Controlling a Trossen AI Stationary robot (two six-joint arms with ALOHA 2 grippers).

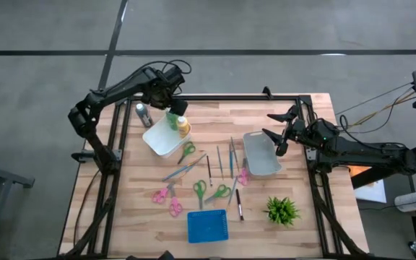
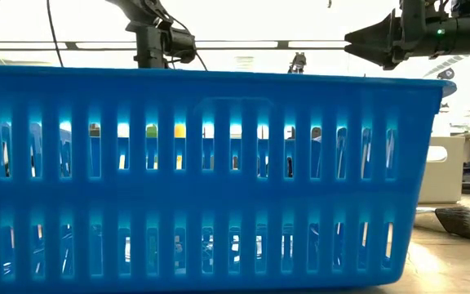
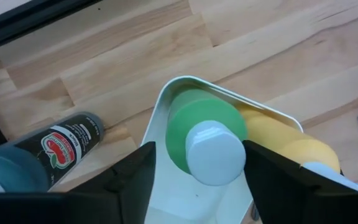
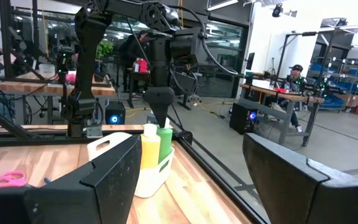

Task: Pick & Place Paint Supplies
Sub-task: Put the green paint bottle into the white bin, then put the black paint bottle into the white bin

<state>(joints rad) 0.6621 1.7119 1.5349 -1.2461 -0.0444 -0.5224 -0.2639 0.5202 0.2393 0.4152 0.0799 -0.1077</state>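
- The left pincer (image 1: 173, 99) hangs directly over the white plastic caddy (image 1: 159, 141) at the far left of the wooden surface (image 1: 121, 217). Its fingers (image 3: 129, 180) stand spread on either side of the green squeeze bottle with a white cap (image 3: 204, 140), which stands upright in the caddy; no pad visibly presses it, so the bottle reads as released.
- The yellow-orange squeeze bottle (image 3: 291, 146) stands in the same caddy, touching the green one on the side toward the surface's middle.
- The dark grey squeeze bottle with a red-and-white label (image 1: 144, 114) is just outside the caddy, beside its far-left wall. In the left wrist view it appears to stand upright on the wood, cap end up. Judgement: this is the nearest supply still outside, and it belongs to the left arm.
- Farther toward the middle, thin brushes with blue or dark handles (image 1: 231, 155) lie flat among scissors, long axes running roughly near-to-far.
- The right pincer (image 1: 279, 124) hovers with its fingers spread over the grey plastic bin (image 1: 261, 162), nearer the brushes than the left.
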